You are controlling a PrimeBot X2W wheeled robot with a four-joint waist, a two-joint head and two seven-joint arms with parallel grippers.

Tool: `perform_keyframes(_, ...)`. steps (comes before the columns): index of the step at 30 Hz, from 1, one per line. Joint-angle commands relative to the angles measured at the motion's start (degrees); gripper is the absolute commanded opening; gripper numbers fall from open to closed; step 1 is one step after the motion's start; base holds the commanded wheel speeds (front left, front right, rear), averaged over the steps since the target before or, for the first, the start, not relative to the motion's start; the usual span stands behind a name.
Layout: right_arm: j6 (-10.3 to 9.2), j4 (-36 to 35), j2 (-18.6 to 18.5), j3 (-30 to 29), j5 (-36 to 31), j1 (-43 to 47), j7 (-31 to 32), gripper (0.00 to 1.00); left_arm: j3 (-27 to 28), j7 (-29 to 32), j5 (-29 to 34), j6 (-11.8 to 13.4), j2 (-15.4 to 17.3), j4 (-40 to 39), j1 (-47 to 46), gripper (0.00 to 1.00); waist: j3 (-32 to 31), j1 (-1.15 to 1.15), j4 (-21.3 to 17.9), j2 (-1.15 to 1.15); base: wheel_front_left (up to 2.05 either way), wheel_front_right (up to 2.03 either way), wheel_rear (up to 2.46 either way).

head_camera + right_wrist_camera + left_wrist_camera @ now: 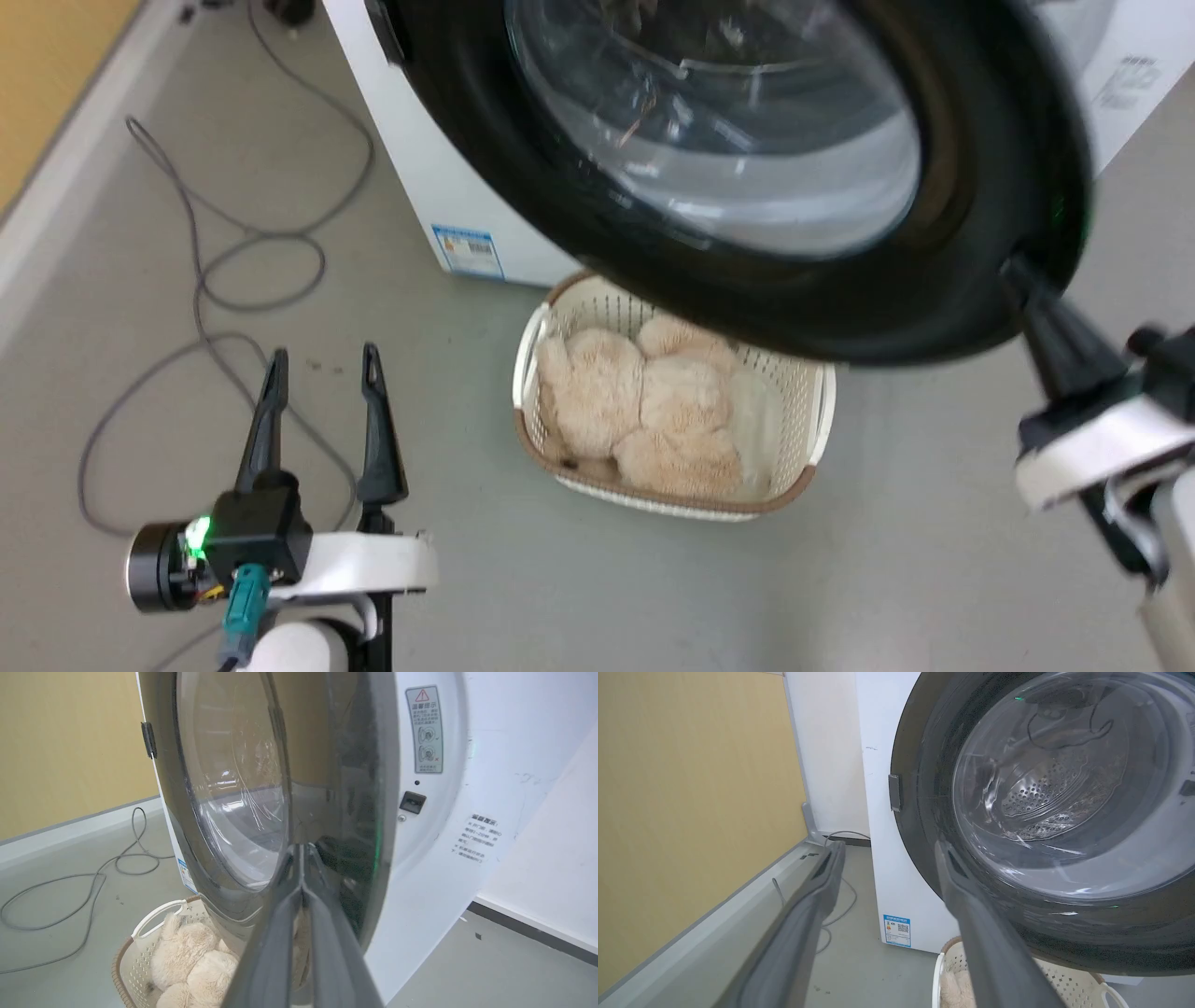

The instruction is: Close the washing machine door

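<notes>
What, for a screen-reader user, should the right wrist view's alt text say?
The shut right gripper touches the outer face of the black washing machine door, standing ajar from the white washing machine. Below, a cream basket holds beige plush.

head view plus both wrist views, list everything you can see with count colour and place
washing machine: one, white, top centre, on the floor
door: one, black ring with clear glass, not yet shut, hanging above the basket
sticker: one, blue, low on the machine's front
basket: one, cream with a brown rim, on the floor before the machine
fluffy item: one heap, beige, inside the basket
cable: one, grey, looped on the floor at left
floor: grey
wall: yellow, left of the machine
left gripper: open, lower left, above the floor
right gripper: shut, tips at the door's lower right rim
</notes>
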Motion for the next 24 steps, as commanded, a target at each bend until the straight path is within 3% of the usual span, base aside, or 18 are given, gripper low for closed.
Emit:
perform_keyframes(1,-0.09,1.5,0.6,-1.1,0.0,-2.9,-0.3,0.00,-0.2,-0.2,0.4,0.5,-0.1,-0.2,-1.5,1.00,2.4,0.00,0.2,0.00,0.00,0.00,0.00)
perform_keyframes(12,-0.09,9.6,1.6,-8.6,-0.5,-16.8,-0.3,0.00,-2.3,-0.2,0.0,1.5,-0.3,-0.3,-6.0,1.00,9.3,0.00,1.8,0.00,0.00,0.00,0.00)
perform_keyframes(24,-0.09,19.1,0.4,-11.4,-5.3,-26.2,-0.3,0.00,-4.1,-0.2,-1.3,3.0,-0.4,-0.1,-8.1,1.00,12.2,0.00,3.1,0.00,0.00,0.00,0.00)
